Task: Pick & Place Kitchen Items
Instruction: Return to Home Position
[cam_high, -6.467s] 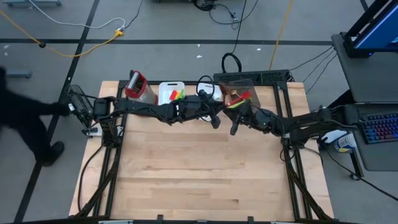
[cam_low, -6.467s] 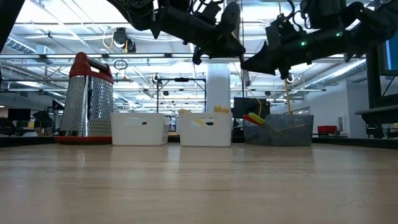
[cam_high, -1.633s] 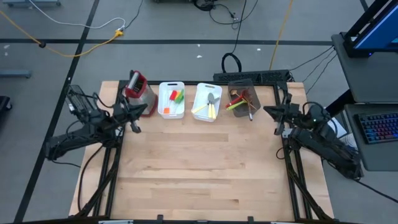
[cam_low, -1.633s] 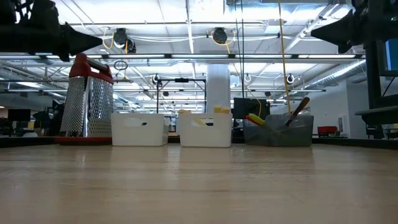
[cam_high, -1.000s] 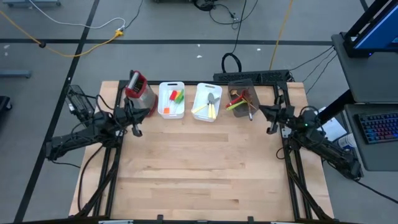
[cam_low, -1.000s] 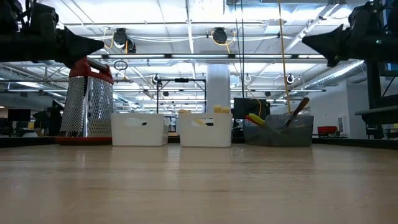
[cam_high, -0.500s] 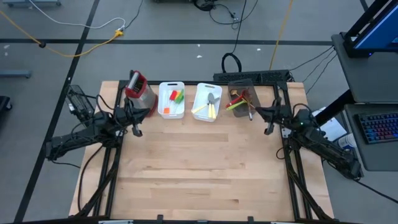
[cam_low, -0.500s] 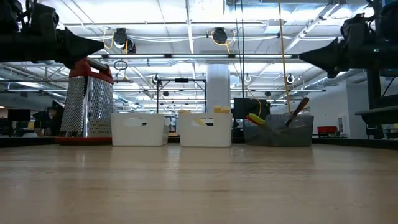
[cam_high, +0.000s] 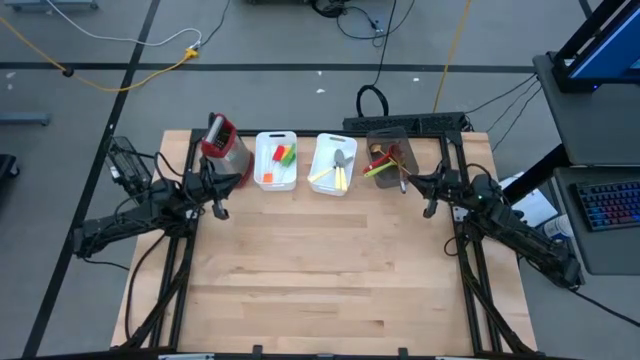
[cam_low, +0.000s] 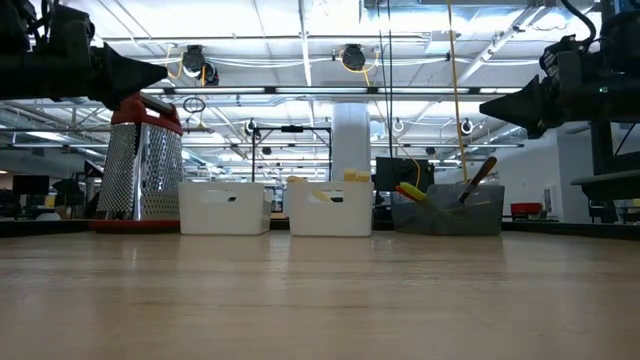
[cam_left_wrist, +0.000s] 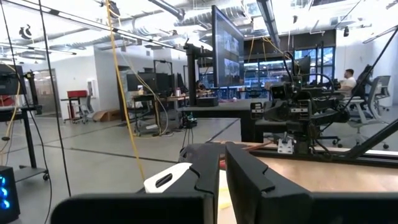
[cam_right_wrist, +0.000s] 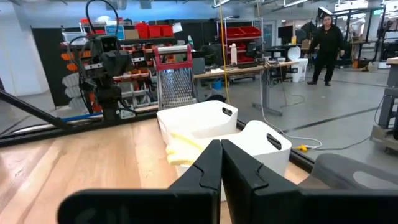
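Utensils sit binned along the table's far edge. Wooden spoon and red spoon stick up from the dark bin; knives lie in the white bin beside it. We note both pincers narrow and empty: left gripper near the grater, right gripper just beside the dark bin.

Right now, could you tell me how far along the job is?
Done: spoons sit in the dark bin; knives and coloured pieces lie in the white bins. In hand: nothing; left gripper and right gripper are shut, empty, at the sides of the table. Left: no loose item shows on it, so probably only parking remains.
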